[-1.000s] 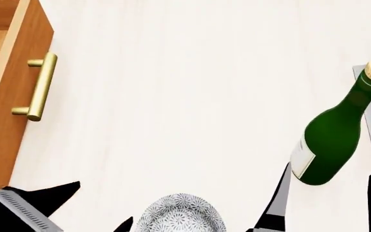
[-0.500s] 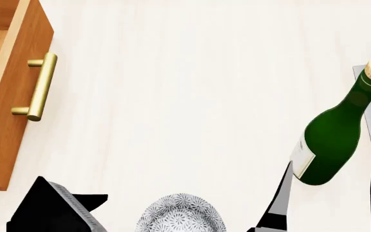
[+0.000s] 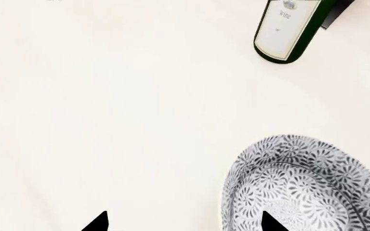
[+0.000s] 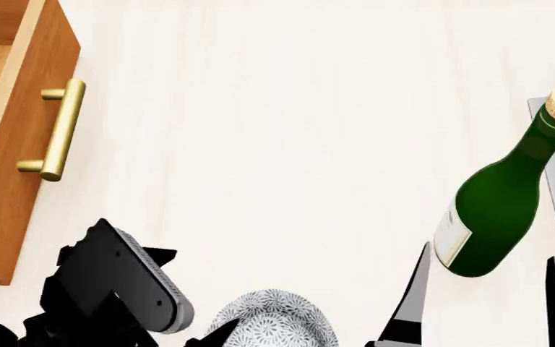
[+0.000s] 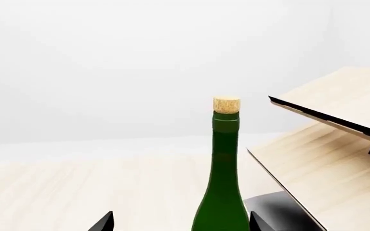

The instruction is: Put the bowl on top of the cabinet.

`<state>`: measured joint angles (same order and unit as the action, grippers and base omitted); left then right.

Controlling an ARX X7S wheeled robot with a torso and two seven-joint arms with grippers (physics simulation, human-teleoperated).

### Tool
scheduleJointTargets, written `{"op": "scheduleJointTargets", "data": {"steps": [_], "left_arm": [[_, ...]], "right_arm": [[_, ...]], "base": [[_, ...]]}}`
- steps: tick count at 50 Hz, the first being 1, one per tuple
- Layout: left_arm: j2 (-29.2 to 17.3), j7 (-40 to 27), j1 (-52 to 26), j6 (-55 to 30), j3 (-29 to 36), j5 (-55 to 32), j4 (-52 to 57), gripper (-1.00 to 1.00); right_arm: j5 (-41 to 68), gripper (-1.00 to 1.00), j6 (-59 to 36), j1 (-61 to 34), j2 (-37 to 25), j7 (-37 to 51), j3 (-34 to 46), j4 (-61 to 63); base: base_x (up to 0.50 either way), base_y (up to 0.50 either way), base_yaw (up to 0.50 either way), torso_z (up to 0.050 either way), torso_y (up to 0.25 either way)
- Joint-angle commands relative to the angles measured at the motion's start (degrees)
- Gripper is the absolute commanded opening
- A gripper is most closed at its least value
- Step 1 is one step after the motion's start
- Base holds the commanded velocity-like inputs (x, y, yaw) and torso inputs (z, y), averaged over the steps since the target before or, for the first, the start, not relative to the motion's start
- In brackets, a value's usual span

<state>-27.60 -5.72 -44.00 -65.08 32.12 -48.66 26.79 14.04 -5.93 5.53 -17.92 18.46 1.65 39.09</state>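
Note:
The speckled white bowl [image 4: 272,324] stands on the pale table at the near edge of the head view, cut off by the frame. The orange-brown cabinet [image 4: 12,159] with a brass bar handle [image 4: 58,130] is at the far left. My left gripper [image 3: 185,224] is open at the bowl [image 3: 307,185]: one fingertip [image 3: 271,222] shows over the bowl's inside, the other over bare table beside it. Its black wrist [image 4: 113,289] sits left of the bowl. My right gripper [image 4: 487,307] is open, right of the bowl.
A green corked bottle [image 4: 494,213] stands upright just beyond the right gripper [image 5: 181,224], and shows close to the right fingertip in the right wrist view [image 5: 223,187]. A pale slanted wooden rack [image 5: 329,159] on a dark base stands right of the bottle.
My left arm has come in from the lower left, up and to the right, until its fingers reach the bowl. The right fingers rose slightly. Bowl and bottle have not moved.

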Motion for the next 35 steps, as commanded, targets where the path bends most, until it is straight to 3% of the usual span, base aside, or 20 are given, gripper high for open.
{"op": "scheduleJointTargets", "data": {"steps": [1, 7, 9, 20, 35], "left_arm": [[-0.45, 5.46, -4.59, 2.37, 8.64, 5.94, -3.25, 1.0], [-0.76, 6.44, -5.02, 3.27, 10.9, 7.48, -3.5, 1.0], [-0.65, 9.35, -7.56, 3.87, 15.36, 10.11, -5.03, 1.0], [1.03, 14.28, -12.85, 7.73, 22.53, 15.93, -10.45, 1.0], [2.94, 16.78, -14.71, 12.72, 26.43, 20.27, -17.13, 1.0]], "right_arm": [[-0.26, 1.0, 0.17, -0.02, -0.21, 0.08, 0.55, -0.24], [-0.34, 1.0, 0.32, 0.02, -0.3, 0.19, 0.72, -0.32], [-0.55, 1.0, 0.47, 0.02, -0.3, 0.19, 0.92, -0.46], [-0.55, 1.0, 0.57, 0.15, -0.58, 0.27, 1.31, -0.37], [-0.82, 1.0, 0.87, 0.19, -0.94, 0.41, 1.79, -0.57]], "base": [[0.0, 0.0, 0.0, 0.0, 0.0], [0.0, 0.0, 0.0, 0.0, 0.0], [0.0, 0.0, 0.0, 0.0, 0.0], [0.0, 0.0, 0.0, 0.0, 0.0], [0.0, 0.0, 0.0, 0.0, 0.0]]}}
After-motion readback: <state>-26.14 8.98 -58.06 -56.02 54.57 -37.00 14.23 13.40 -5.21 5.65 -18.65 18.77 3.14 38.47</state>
